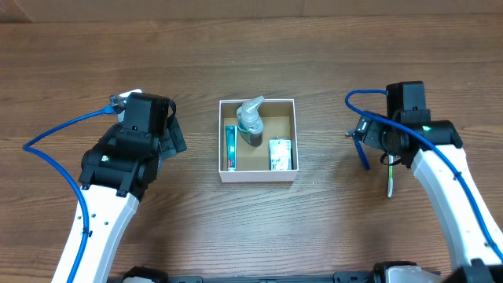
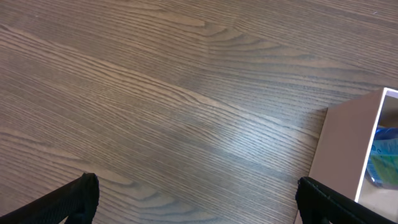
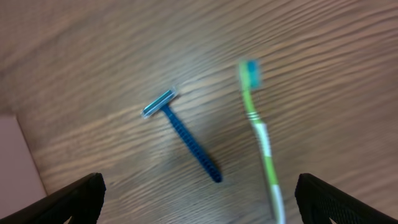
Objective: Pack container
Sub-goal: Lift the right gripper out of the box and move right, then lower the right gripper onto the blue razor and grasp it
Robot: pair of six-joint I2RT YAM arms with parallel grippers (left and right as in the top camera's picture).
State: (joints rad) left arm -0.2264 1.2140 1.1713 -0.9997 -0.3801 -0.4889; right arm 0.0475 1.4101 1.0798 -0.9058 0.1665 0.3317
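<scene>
Container [image 1: 258, 176]: square, shallow, open-topped, with thin white walls and a brown cardboard floor. It sits flat and upright at mid-table [image 1: 314, 236]. Inside are a toothpaste tube [image 1: 230, 148] along the left wall, a clear bottle [image 1: 251, 124] at the centre rear, and a white packet [image 1: 279, 154] at the front right.

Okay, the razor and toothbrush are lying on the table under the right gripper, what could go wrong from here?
1. The razor and toothbrush lie side by side under the open right gripper; closing could catch both or knock one away.
2. Both are thin and flat on the table, so a grip may slip.
3. The container already holds a bottle, a tube and a packet; the long toothbrush might snag on its rim.
</scene>
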